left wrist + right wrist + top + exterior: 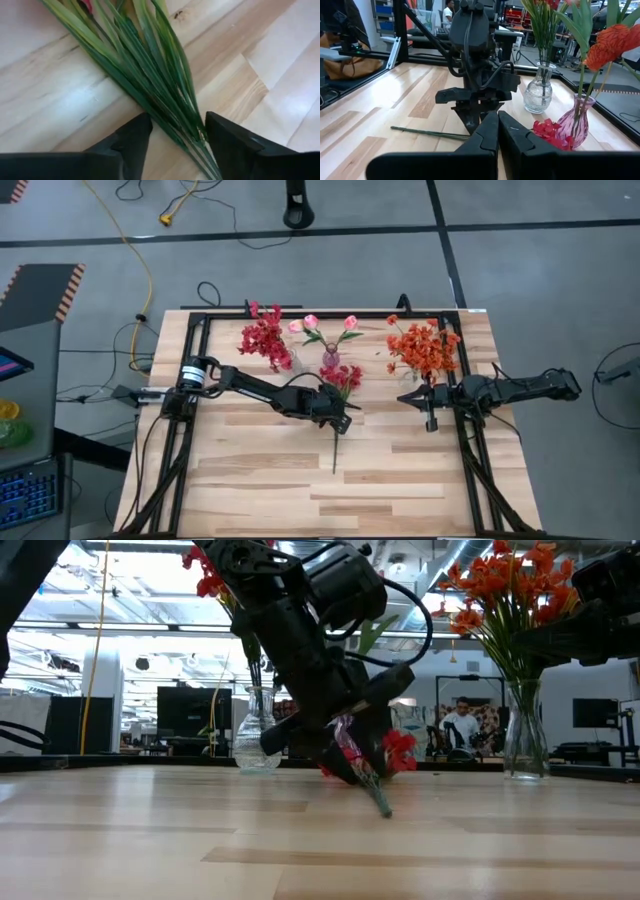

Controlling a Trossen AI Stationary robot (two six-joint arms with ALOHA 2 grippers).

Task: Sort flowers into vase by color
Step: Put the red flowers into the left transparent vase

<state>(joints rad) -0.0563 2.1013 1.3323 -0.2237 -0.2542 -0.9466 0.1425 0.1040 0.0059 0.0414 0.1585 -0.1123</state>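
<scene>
Centrally, left tool [338, 416] open astride red flower's stem [165, 95] on table [400, 480], right tool [430, 412] closed, empty.

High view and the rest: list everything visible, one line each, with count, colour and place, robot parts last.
Table: one, pale wood planks, black frame along its edges.
Red bunch: one, red, in a clear vase at the far left.
Pink bunch: one, pale pink, in a pinkish vase at the far middle.
Orange bunch: one, orange, in a clear vase at the far right.
Loose flower: one, red blossoms, green stem, lying mid-table.
Person: one, in the room behind.
Left gripper: black, open, astride the loose flower's stem.
Right gripper: black, shut, empty, near the orange bunch.
</scene>
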